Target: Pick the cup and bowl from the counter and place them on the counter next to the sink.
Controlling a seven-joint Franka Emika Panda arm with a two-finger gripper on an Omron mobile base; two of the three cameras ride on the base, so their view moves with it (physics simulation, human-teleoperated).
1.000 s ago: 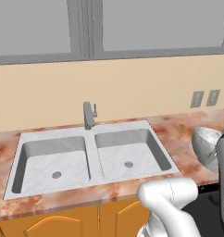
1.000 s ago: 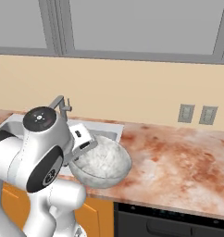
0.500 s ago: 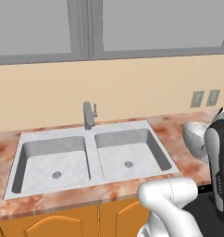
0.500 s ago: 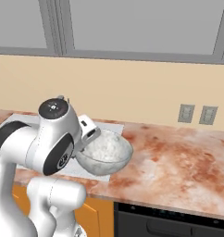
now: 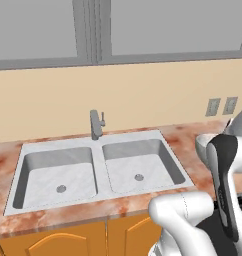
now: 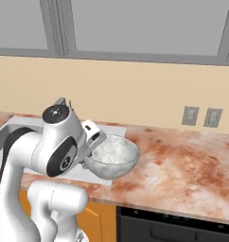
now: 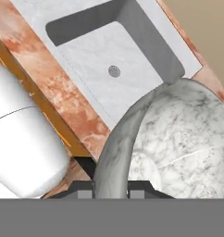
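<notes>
We have the bowl [image 6: 111, 156] in the air, carried by the gripper [image 6: 93, 142]; in the hand view its two fingers pinch the bowl's near rim [image 7: 115, 152], one tip on each side of the wall, so the jaws stand narrowed on that thin edge and not fully closed.

Taking the sink [image 5: 100, 170] as our landmark: the bowl hangs just off the sink's right-hand edge, above the seam where steel meets the counter [image 6: 182, 165]; in the right base view part of it overlaps the sink's rim, the rest reaches over marbled stone; it looks clear of the surface, mouth up and only slightly tilted.

The relation that matters: the bowl extends away from the fingers toward the open stone right of the sink, while the right basin and its drain [image 7: 114, 71] lie on the other side, below and beyond the rim we hold; we judge that the set-down wants a small carry away from the basin, then a straight lowering, so the base lands wholly on stone; released here, it could tip into the basin.

We see no cup; we judge the bowl's placing near done.
</notes>
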